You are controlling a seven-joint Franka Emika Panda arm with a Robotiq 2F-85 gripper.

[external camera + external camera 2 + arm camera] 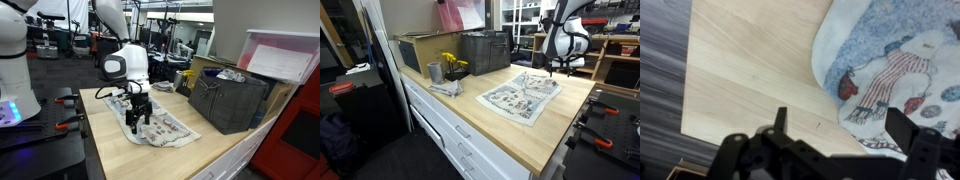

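A printed cloth with a snowman pattern (160, 128) lies flat on the wooden countertop (110, 120); it also shows in the other exterior view (523, 95) and in the wrist view (895, 70). My gripper (138, 120) hangs just above the cloth's edge, fingers spread and empty. In an exterior view it shows at the cloth's far end (553, 70). In the wrist view the open fingers (840, 125) straddle the cloth's edge, one over bare wood, one over the cloth.
A dark mesh crate (228, 100) stands on the counter beside the cloth, seen too in an exterior view (485, 52). A metal cup, yellow-handled tools and a crumpled grey cloth (445, 88) sit near it. Clamps lie on the adjacent black bench (605, 120).
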